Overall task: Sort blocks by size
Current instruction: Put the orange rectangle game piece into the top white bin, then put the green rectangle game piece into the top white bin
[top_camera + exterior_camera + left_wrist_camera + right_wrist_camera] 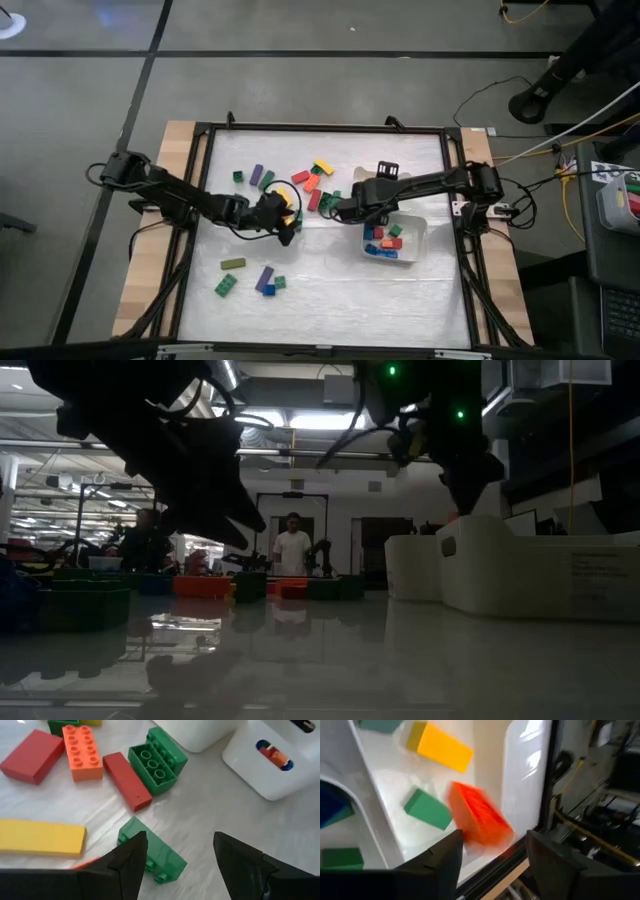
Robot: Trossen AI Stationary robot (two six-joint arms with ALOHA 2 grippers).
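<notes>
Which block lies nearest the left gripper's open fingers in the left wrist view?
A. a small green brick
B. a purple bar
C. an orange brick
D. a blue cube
A: the small green brick lies just ahead of the left gripper, beside one finger.

Glossy moulded plastic on the blocks [135, 780], studs smooth and shiny. White, faintly crinkled, sheeny covering over the worktop [330, 285], mirror-like beside the blocks. Bare pale wood at the worktop's edges. Smooth white plastic for the tray [415, 235]. Matt black gripper [180, 855] fingers [127, 862].
</notes>
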